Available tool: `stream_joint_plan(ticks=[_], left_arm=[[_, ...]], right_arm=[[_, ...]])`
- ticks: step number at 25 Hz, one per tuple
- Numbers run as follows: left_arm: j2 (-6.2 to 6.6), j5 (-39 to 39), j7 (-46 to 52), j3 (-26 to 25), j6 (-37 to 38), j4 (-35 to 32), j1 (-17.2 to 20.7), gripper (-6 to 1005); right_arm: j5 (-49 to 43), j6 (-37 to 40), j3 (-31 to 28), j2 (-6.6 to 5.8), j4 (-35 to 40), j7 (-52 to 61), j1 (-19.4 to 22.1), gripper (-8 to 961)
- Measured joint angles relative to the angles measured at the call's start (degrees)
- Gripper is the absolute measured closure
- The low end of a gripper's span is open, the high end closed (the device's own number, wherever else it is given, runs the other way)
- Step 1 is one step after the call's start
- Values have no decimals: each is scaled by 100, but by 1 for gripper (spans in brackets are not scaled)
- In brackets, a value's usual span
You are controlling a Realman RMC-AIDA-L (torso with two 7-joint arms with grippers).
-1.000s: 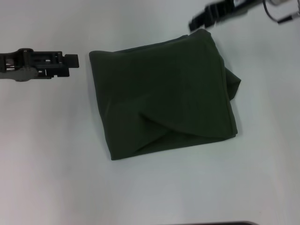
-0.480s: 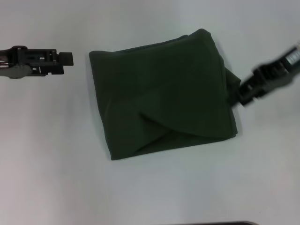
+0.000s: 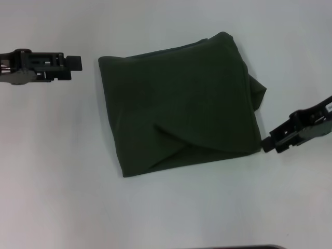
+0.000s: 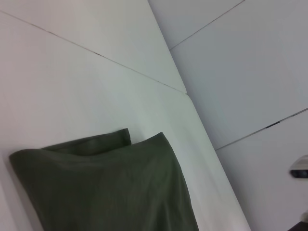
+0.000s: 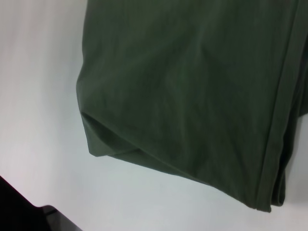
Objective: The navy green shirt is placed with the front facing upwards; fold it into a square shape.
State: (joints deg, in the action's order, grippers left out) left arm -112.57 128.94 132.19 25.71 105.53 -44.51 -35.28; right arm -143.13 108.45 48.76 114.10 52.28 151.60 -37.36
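Note:
The navy green shirt (image 3: 179, 104) lies folded into a rough square in the middle of the white table, plain dark green side up, with a diagonal crease near its front edge. It also shows in the left wrist view (image 4: 101, 185) and fills much of the right wrist view (image 5: 192, 96). My left gripper (image 3: 75, 63) hovers just off the shirt's far left corner, apart from the cloth. My right gripper (image 3: 270, 142) sits low at the shirt's near right corner, right beside the fabric edge. A bit of cloth bulges out on the shirt's right side.
The white table (image 3: 62, 181) spreads around the shirt on all sides. A dark edge (image 3: 238, 247) shows at the bottom of the head view. The table's edge and pale floor panels (image 4: 250, 72) appear in the left wrist view.
My right gripper swept from beyond the shirt's far right corner down along its right side to the near right corner. The left gripper drew back slightly to the left. The shirt lies as before.

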Motion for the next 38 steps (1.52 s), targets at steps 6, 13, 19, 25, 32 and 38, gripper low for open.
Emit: stream_joint_plan(ticks=[6, 13, 19, 25, 32, 38], left_arm=[[0, -14, -16, 4, -2, 11, -8, 278], [-7, 1, -18, 4, -13, 13, -10, 278], [-9, 14, -26, 4, -19, 13, -5, 278], [-10, 12, -74, 3, -23, 13, 11, 278], [-16, 13, -88, 3, -5, 13, 31, 278], [-18, -4, -88, 3, 5, 12, 39, 279]], right_arm=[[-128, -508, 43, 29, -254, -78, 47, 474], [-129, -933, 68, 74, -517, -230, -8, 475], [-125, -1182, 73, 115, -807, -346, -101, 476], [-110, -1250, 45, 138, -836, -357, -117, 476], [-80, -1284, 59, 208, -833, -397, -115, 477], [-128, -1282, 142, 237, -822, -413, -81, 552]])
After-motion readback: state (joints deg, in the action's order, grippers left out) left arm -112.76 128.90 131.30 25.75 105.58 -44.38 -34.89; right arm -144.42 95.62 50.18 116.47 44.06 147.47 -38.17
